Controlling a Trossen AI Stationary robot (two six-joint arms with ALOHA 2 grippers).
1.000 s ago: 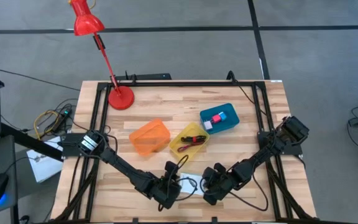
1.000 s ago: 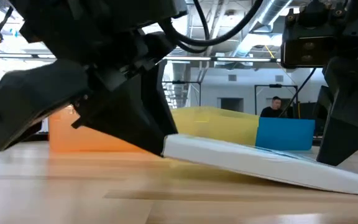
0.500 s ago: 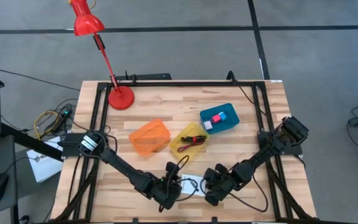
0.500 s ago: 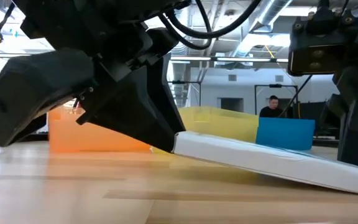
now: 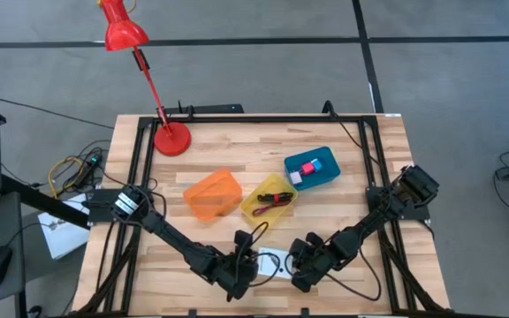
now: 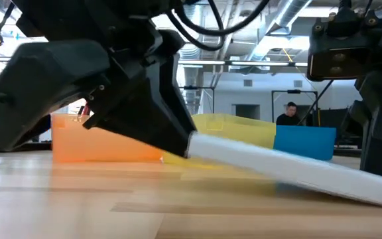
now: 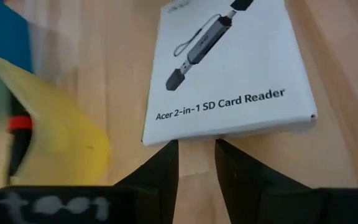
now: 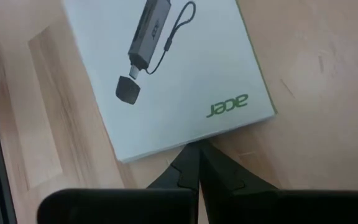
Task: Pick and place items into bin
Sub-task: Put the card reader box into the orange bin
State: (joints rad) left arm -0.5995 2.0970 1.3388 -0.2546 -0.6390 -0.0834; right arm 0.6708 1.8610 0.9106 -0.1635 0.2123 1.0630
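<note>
The white card [image 7: 229,68] [image 5: 272,264], a flat box with a black picture of a card reader, lies near the table's front edge between my two grippers. In the low view it slants [image 6: 290,169], its left end raised and its right end on the table. My left gripper [image 7: 196,146] stands at the raised end with a narrow gap between its fingers. My right gripper [image 8: 194,149] is shut at the card's opposite edge. Pink and blue cubes lie in the blue bin [image 5: 312,168]. The black-and-red stick tool and dark red cord lie in the yellow bin [image 5: 269,199]. My left gripper meets the card's left edge [image 7: 185,135] with both fingertips, coming low from the table's left. That edge is raised off the table at the fingertips [image 6: 190,143]. I cannot tell whether a finger is under it. My right gripper touches the card's right edge [image 8: 188,142] with its shut fingertips, coming from the table's right. That end stays down on the table.
An orange bin [image 5: 212,194] stands left of the yellow one, behind the grippers. A red desk lamp has its base [image 5: 171,139] at the far left of the table. A dark cable [image 5: 256,231] loops above the left gripper. A person shows in the room beyond [image 6: 292,114].
My left gripper has moved toward the table's right edge against the card. The card has slid to the right, and its left end has risen, so it slants more steeply. My right gripper has shifted a little to the right.
</note>
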